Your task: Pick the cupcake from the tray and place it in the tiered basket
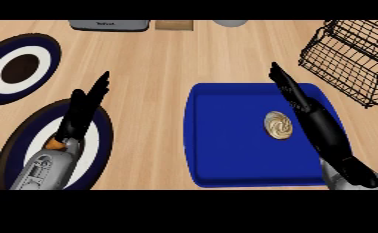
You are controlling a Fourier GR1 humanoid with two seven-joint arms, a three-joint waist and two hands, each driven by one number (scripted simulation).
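My right robot hand (pixel 316 121) is released, fingers straight, above the tray (pixel 221 144). The cupcake (pixel 278 125) sits just left of it. My left robot hand (pixel 85 104) is released too.

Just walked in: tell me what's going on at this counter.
The right hand is open above the blue tray, just right of the cupcake and not holding it. The cupcake sits on the tray; the tiered basket stands at the far right. The left hand rests open over a plate.
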